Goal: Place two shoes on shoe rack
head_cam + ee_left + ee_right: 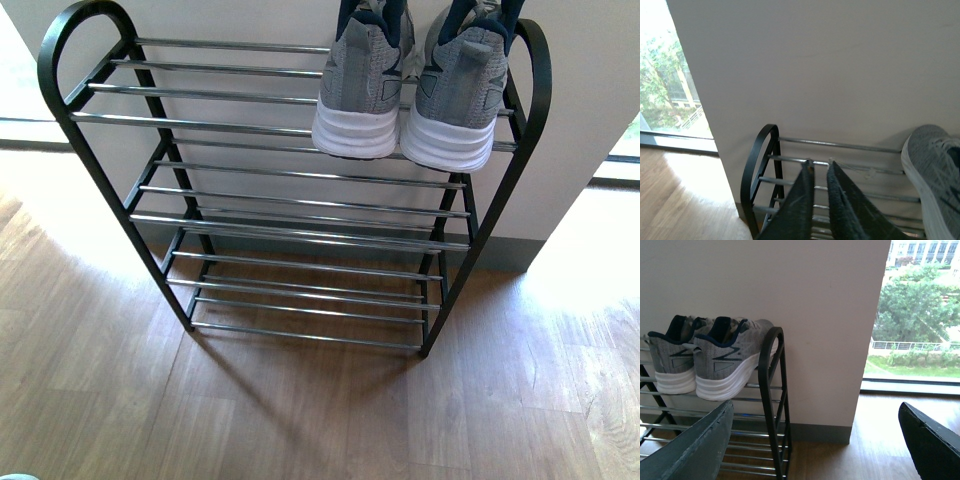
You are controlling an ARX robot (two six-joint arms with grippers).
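Dark padded fingers [795, 210] of the left gripper [820, 164] fill the near edge of its wrist view. The jaws are drawn almost together with only a thin slit between them, and they grip nothing. They point at bare chrome rods near the looped left end of the shoe rack [300, 230]. One grey sneaker [930, 175] lies off to the side, apart from them.

The right gripper [815, 407] has its jaws spread wide and empty. The pair of grey sneakers [715, 360] sits outside that gap, beyond one finger [695, 445]. Both sneakers rest side by side on the top tier at the rack's right end, heels outward. The rack stands on a wooden floor [300, 420] against a pale wall [815, 65].
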